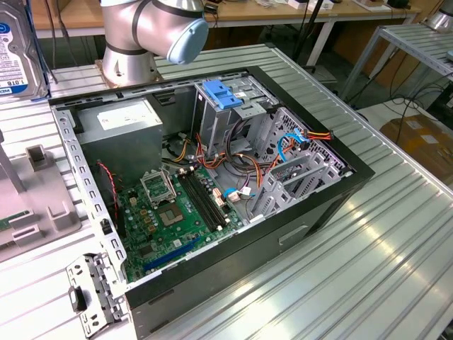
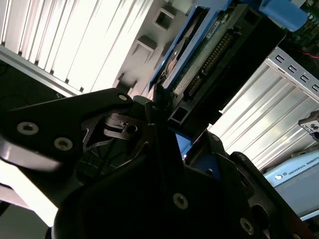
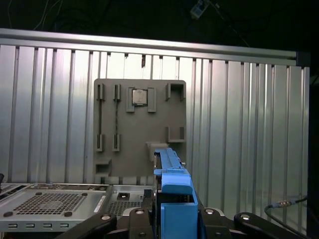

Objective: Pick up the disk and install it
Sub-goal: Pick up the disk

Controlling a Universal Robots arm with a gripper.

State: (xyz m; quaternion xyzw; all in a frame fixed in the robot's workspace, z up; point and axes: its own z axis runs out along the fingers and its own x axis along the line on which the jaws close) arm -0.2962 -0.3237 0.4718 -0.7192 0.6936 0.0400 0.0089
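One disk (image 1: 18,53) is held up off the tabletop (image 1: 354,269), standing on edge over the side at the exterior view's left. Its white-and-blue label faces the camera.

In the first wrist view the claw (image 3: 174,221) is clamped on it. The black fingers (image 3: 99,225) sit on either side of the disk's blue carrier rail (image 3: 174,191), which is seen edge-on between them. Past the rail in that view, a grey fixture plate (image 3: 139,129) lies flat on the ribbed tabletop, with a small square chip (image 3: 139,97) seated in one of its pockets.

In the second wrist view the disk's underside shows, with a green circuit board (image 2: 199,59) and a row of connector pins running along one end. The blue rail follows its edge.

An open computer case (image 1: 311,191) lies on its side in the middle of the tabletop, well apart from the disk. Inside it:
- A grey power supply (image 1: 120,127) fills the far corner toward the exterior view's left.
- A green motherboard (image 1: 170,212) covers the floor of the case.
- A metal drive cage (image 1: 237,124) stands at the far side, with a blue bracket (image 1: 221,95) on top.
- Loose coloured cables (image 1: 241,170) run between the cage and the board.

The arm's base (image 1: 131,60) stands at the tabletop's far edge, just behind the case.
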